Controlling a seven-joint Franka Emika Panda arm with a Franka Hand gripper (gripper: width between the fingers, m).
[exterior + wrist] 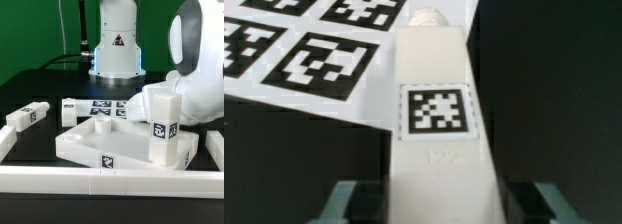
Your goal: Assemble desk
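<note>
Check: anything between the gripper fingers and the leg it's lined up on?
Nothing visible. In the wrist view the leg lies between the fingers of the gripper, with a dark finger pad against it on each side. The marker board is near the leg's far end, away from the fingers.

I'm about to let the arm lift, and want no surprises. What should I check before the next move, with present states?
1. Leg centred in the gripper, between its fingers: ok.
2. Fingers pressing the leg firmly: cannot tell.
3. Leg's tag visible to the wrist view: ok.
4. Desk panel lying flat, rim up: ok.
5. Spare leg at the exterior view's left, away from the gripper: ok.
</note>
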